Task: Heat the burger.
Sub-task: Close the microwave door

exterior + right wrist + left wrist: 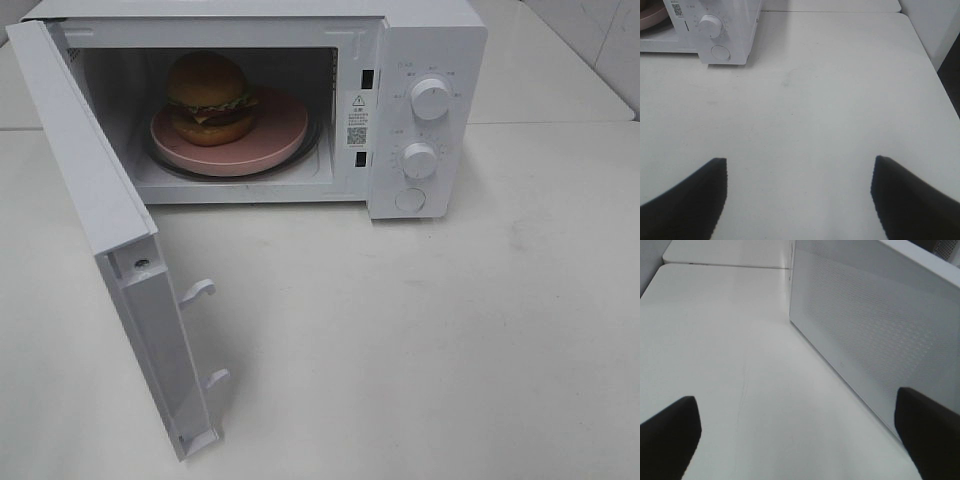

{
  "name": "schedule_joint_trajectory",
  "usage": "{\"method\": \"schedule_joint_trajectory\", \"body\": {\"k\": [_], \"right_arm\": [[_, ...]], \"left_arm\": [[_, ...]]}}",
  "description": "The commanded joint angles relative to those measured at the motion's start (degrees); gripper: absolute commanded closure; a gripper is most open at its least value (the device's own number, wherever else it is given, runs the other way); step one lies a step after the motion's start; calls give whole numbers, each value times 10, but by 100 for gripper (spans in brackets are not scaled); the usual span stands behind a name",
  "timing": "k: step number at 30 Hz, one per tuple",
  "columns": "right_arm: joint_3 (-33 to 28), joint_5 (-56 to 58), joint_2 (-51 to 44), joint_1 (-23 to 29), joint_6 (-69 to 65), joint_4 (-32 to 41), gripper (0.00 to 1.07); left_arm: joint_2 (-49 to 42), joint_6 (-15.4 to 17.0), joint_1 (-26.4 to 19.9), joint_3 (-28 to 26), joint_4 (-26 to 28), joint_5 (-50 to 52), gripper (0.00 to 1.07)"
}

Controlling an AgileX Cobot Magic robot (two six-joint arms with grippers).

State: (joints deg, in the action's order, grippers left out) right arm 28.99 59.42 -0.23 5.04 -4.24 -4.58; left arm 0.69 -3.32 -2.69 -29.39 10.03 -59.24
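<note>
1. The left tool (800, 450) is standing wide open, gripping nothing, beside the microwave door (865, 315).
2. The right tool (799, 200) is gaping empty above the worktop (815, 100).
3. The burger (208, 95) is sitting on a pink plate (280, 125) inside the open microwave (430, 40).

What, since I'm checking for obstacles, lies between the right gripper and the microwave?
Only bare white table, seen in the right wrist view, between the right gripper and the microwave.
</note>
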Motion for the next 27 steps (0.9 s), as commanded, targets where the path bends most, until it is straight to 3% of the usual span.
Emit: {"method": "schedule_joint_trajectory", "body": {"k": [1,6,9,10,11,13,14,15,16,17,18,20,21,25,27], "right_arm": [[0,-1,-15,-4,10,0,31],[0,-1,-15,-4,10,0,31],[0,-1,-15,-4,10,0,31],[0,-1,-15,-4,9,0,31],[0,-1,-15,-4,9,0,31],[0,-1,-15,-4,9,0,31],[0,-1,-15,-4,9,0,31],[0,-1,-15,-4,9,0,31],[0,-1,-15,-4,9,0,31],[0,-1,-15,-4,9,0,31],[0,-1,-15,-4,9,0,31],[0,-1,-15,-4,9,0,31],[0,-1,-15,-4,9,0,31],[0,-1,-15,-4,9,0,31],[0,-1,-15,-4,9,0,31]], "left_arm": [[39,-46,3,-18,14,38,3],[68,-65,3,-14,10,67,5],[83,-65,3,-5,10,94,12],[92,-65,3,1,8,112,21],[92,-65,3,1,8,112,21],[112,-65,3,11,9,137,43],[112,-65,3,11,9,137,43],[127,-65,3,15,9,148,60],[127,-65,3,15,9,148,60],[136,-65,3,18,9,157,67],[156,-65,3,22,9,178,82],[168,-65,3,23,9,191,89],[192,-65,3,29,13,215,104],[221,-79,3,38,26,252,107],[246,-113,4,55,57,317,107]]}}
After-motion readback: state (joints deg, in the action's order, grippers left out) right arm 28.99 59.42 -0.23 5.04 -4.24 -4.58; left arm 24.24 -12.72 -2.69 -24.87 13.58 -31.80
